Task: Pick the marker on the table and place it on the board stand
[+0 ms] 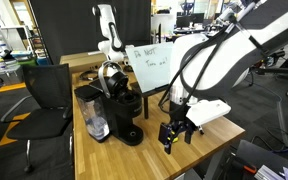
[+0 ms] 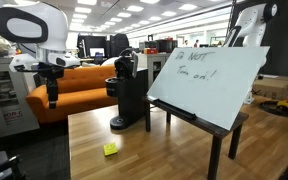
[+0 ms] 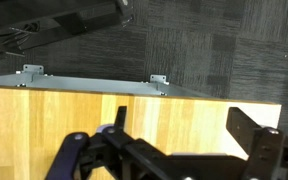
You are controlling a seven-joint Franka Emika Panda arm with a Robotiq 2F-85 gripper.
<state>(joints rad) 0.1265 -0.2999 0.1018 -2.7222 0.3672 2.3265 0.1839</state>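
Note:
The marker shows only partly, on the table behind my gripper. The board stand [image 1: 149, 68] [image 2: 209, 80], a white board with black handwriting on a black easel, stands on the light-wood table [image 1: 209, 140] [image 2: 144, 150]. My gripper [image 1: 176, 140] [image 2: 52, 92] [image 3: 189, 130] hangs above the table near one edge, beside the coffee machine and apart from the board stand. In the wrist view its two black fingers [image 3: 254, 135] stand wide apart, open, with only bare wood between them.
A black coffee machine [image 1: 119, 110] [image 2: 129, 90] stands on the table next to the board stand. A small yellow block [image 2: 110, 149] lies on the wood in front of it. A black chair [image 1: 46, 100] stands off the table's side. Dark carpet [image 3: 204, 50] lies beyond the table edge.

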